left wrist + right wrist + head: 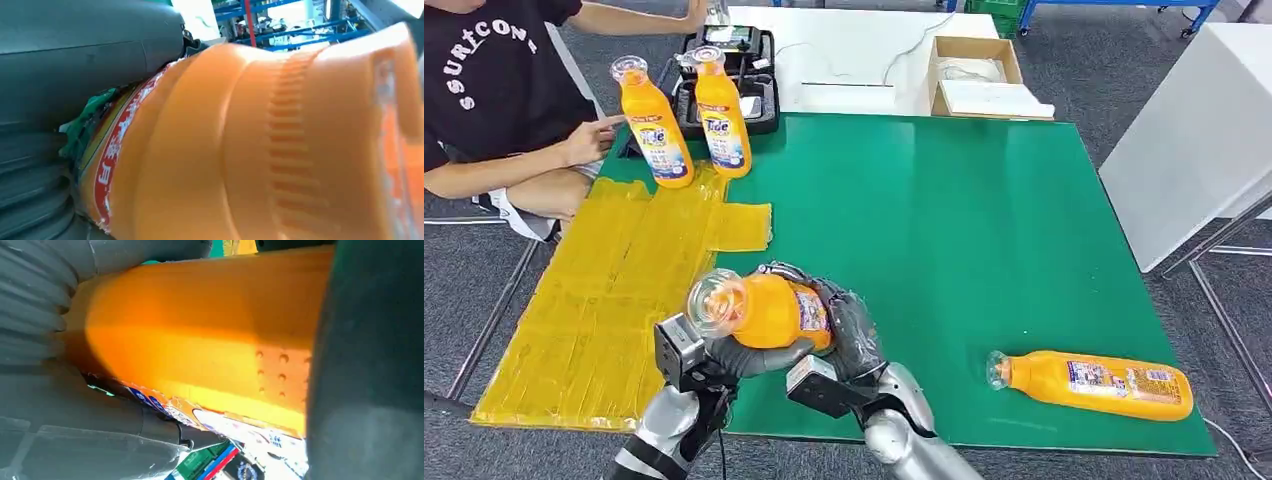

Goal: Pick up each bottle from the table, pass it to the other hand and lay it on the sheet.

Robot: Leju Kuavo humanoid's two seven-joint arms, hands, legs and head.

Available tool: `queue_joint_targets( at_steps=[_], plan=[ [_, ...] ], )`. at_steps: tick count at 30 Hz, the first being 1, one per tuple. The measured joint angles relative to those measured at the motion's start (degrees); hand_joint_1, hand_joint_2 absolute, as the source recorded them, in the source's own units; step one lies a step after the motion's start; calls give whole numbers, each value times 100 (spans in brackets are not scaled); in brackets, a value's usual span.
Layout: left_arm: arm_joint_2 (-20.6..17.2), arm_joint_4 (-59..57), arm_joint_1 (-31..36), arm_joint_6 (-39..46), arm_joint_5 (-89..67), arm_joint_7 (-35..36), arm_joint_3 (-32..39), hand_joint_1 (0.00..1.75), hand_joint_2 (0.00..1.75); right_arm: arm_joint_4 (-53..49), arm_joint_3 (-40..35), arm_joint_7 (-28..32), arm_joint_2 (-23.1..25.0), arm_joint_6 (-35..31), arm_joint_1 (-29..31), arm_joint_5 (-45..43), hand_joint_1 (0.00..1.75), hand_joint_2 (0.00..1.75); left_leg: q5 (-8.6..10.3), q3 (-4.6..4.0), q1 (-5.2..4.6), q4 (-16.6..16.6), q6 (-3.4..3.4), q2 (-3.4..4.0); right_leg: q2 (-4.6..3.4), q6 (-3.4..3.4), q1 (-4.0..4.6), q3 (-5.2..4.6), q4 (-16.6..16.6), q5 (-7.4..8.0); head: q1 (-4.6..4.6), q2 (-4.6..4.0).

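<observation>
Held in mid-air above the green worktop [944, 220], near edge: orange bottle [769, 312], clear cap toward the yellow sheet [614, 300], gripped by both left robot hand [724, 355] and right robot hand [849, 325]. Lying right: second bottle [1092, 383]. Upright at sheet's far end: two bottles [689, 118]; person's hand [589, 140] beside. Beyond: black tray [759, 75], cardboard box [979, 75].

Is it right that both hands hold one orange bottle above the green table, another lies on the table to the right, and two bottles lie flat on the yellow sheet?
Not quite. The two bottles on the yellow sheet stand upright, as the head view shows. The rest holds: the left hand and right hand hold one orange bottle above the green table, and another bottle lies to the right.
</observation>
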State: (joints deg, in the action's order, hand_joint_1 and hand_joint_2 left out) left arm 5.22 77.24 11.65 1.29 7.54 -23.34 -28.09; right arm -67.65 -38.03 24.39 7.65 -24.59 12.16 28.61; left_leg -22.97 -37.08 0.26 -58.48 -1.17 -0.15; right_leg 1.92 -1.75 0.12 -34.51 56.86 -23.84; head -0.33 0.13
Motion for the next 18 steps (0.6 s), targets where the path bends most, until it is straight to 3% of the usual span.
queue_joint_targets(
  at_steps=[8, 9, 10, 14, 18],
  plan=[
    [48, 2, -30, 83, 89, -68, 61, 175, 175, 39, -28, -7, -22, -4, 23, -44, 175, 175, 0, 0, 0, 0, 0, 0, 0, 0, 0, -1, 0, 0, 0, 0],
    [50, 2, -33, 113, 44, -98, 57, 175, 175, 39, -24, -7, -26, -15, 23, -48, 16, 175, 0, 0, 0, 0, 0, 0, 0, 0, 0, -1, 0, 0, -2, 0],
    [50, 4, -38, 138, 22, -125, 57, 175, 175, 37, -20, -7, -31, -39, 23, -48, 0, 175, 0, 0, 0, 0, 0, 0, -1, 0, 0, -1, 0, 0, 0, 0],
    [50, 63, -67, 348, -267, -251, 52, 175, 175, -8, 87, 26, -68, -109, -5, -100, 0, 175, 0, 0, 0, 0, 0, 0, 1, 0, 0, -1, 0, 0, 0, 0],
    [0, 129, -65, 1784, -2100, -328, 66, 175, 175, -584, 438, 109, -190, 118, -293, -704, 0, 175, 0, -4, -1, 0, 0, -1, 1, 0, 0, -1, 0, 0, -2, 0]
  ],
)
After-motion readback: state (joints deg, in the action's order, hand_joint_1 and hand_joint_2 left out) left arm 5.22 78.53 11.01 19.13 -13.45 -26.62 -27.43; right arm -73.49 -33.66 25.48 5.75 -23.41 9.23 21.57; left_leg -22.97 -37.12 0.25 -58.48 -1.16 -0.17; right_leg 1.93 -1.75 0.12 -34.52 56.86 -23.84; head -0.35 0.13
